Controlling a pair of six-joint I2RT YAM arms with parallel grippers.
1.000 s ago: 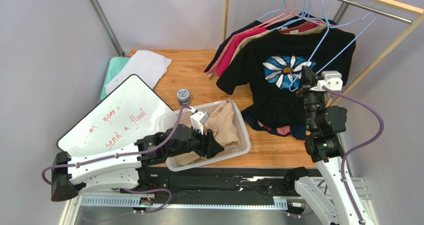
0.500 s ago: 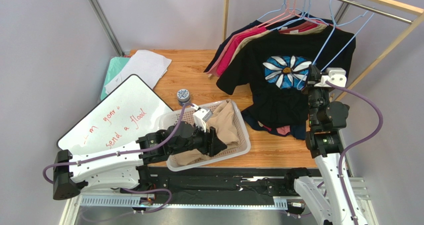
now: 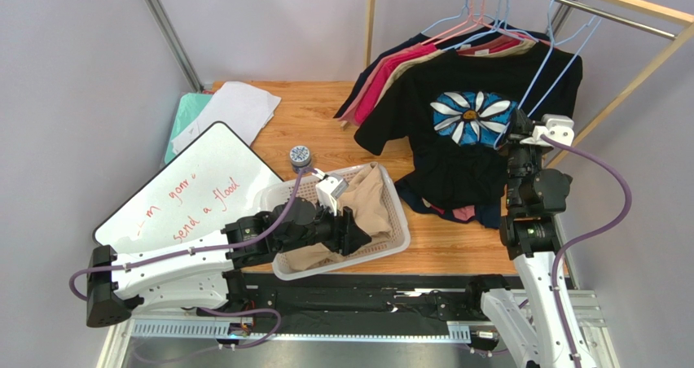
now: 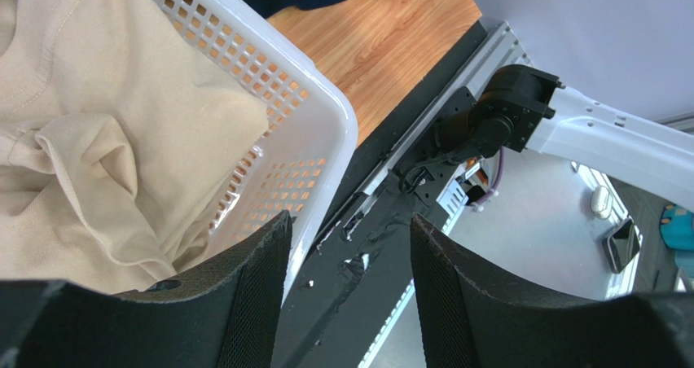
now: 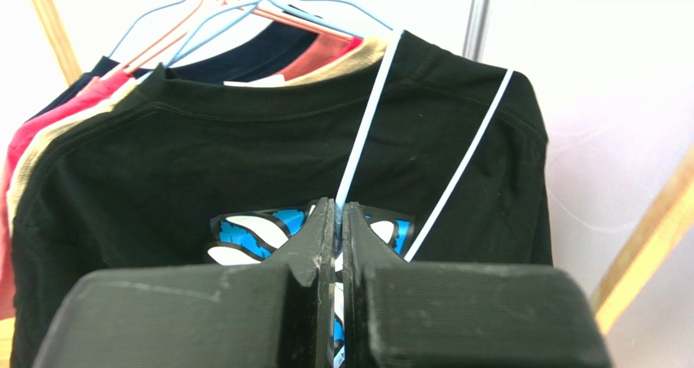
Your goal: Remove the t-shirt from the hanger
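Observation:
A beige t-shirt (image 3: 366, 201) (image 4: 98, 140) lies crumpled in the white basket (image 3: 401, 217) (image 4: 326, 116). My left gripper (image 3: 357, 238) (image 4: 350, 238) hangs open over the basket's near rim, nothing between its fingers. An empty light-blue wire hanger (image 3: 544, 71) (image 5: 371, 116) slopes down from the rack in front of a black t-shirt with a blue-and-white flower (image 3: 440, 75) (image 5: 204, 156). My right gripper (image 3: 515, 130) (image 5: 338, 205) is shut on the lower end of that hanger's wire.
A wooden rack (image 3: 627, 6) at the back right carries several more shirts on hangers (image 3: 391, 71). A whiteboard (image 3: 187, 189), sheets of paper (image 3: 232, 107) and a small jar (image 3: 300, 155) lie on the left half of the table.
My right gripper has swung to the right with the blue hanger in it, dragging the wire across the flower print. The left arm shifted slightly over the basket.

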